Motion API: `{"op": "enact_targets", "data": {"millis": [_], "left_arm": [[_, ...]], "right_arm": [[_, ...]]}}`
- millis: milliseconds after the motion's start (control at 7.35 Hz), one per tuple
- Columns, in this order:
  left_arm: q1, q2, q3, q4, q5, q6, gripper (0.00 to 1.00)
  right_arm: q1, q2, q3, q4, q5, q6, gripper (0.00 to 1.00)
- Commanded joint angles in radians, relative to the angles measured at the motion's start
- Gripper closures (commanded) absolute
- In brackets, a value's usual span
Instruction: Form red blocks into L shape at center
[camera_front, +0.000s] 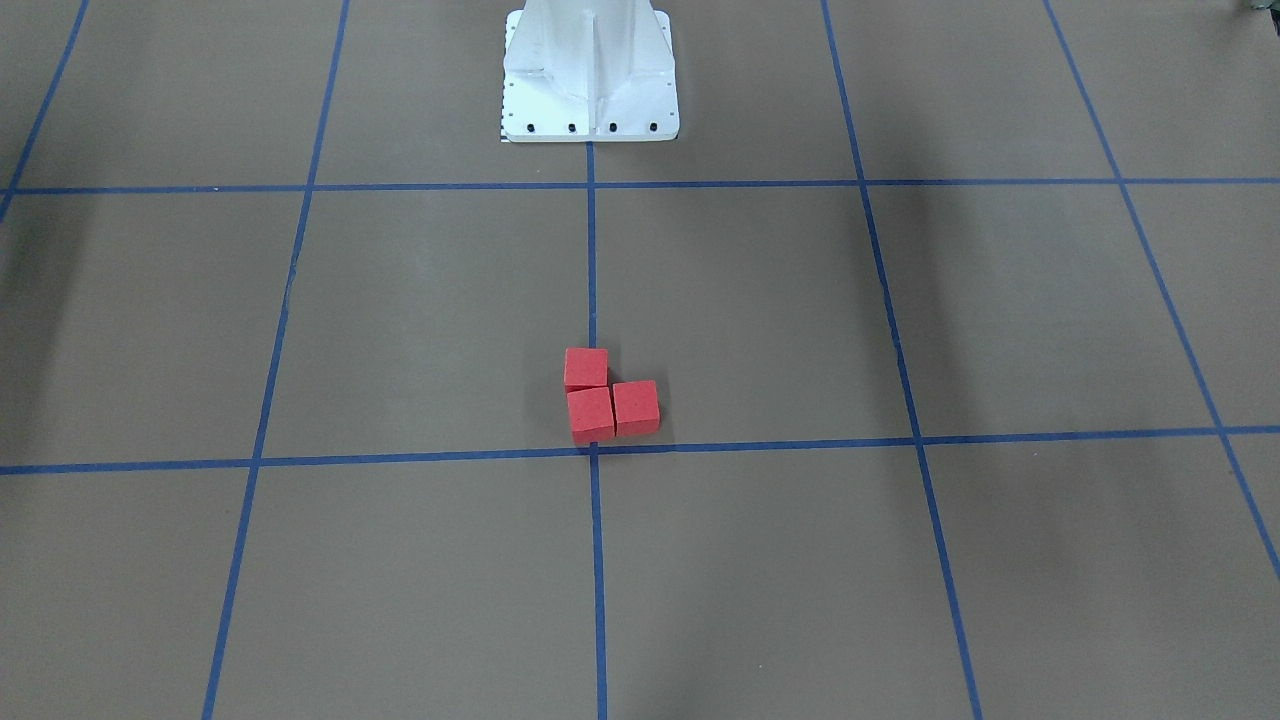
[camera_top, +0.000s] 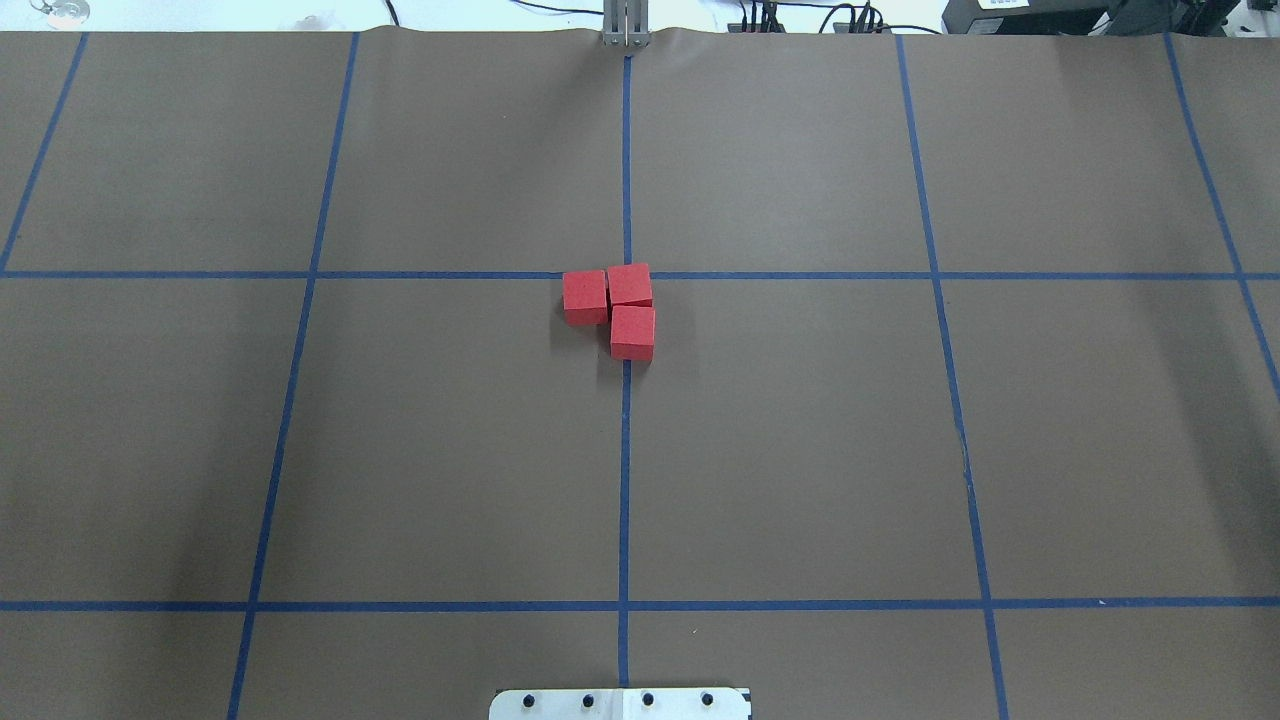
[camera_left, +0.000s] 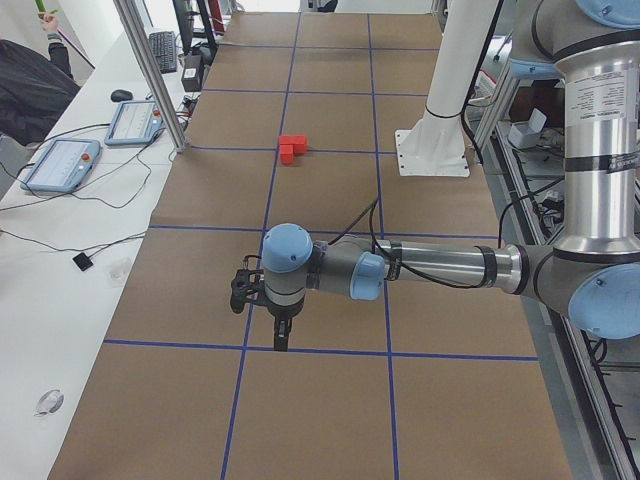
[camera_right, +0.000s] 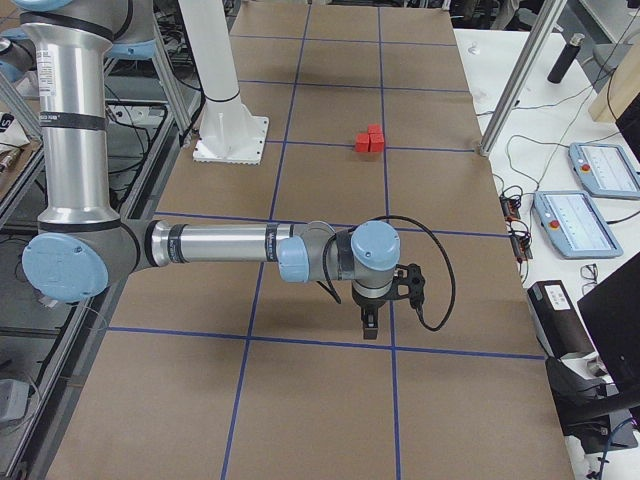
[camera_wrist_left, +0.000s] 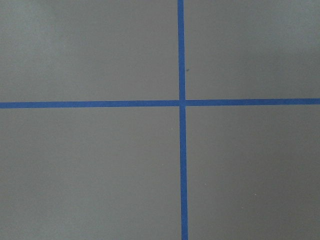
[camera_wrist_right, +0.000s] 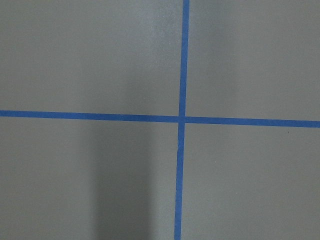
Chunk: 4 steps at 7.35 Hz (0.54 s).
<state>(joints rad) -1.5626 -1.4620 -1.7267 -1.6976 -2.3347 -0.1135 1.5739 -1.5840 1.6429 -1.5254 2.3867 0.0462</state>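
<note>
Three red blocks sit touching in an L: one, a corner one and one beside it. The corner block lies over the center, the crossing of two blue tape lines. Both arms are away from the blocks, each high over another tape crossing. The left gripper shows only in the exterior left view and the right gripper only in the exterior right view, so I cannot tell whether either is open or shut. The wrist views show only brown paper and blue tape.
The white robot pedestal stands on the middle line on the robot's side of the table. Tablets and cables lie on the white bench past the table's far edge, beside an aluminium post. A person's dark sleeve shows there.
</note>
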Motion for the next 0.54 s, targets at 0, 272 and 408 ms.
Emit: {"op": "enact_targets", "data": {"millis": [0, 272, 408], "left_arm": [[-0.002, -0.001, -0.002, 0.0, 0.0, 0.0, 0.0], [-0.004, -0.003, -0.008, 0.0, 0.0, 0.0, 0.0], [-0.004, 0.003, -0.022, 0.0, -0.002, 0.0, 0.0]], "right_arm": [[0.0, 0.004, 0.0, -0.001, -0.001, 0.001, 0.01], [0.0, 0.005, -0.002, -0.001, -0.001, 0.001, 0.01], [0.0, 0.007, -0.003, -0.001, -0.001, 0.001, 0.01]]}}
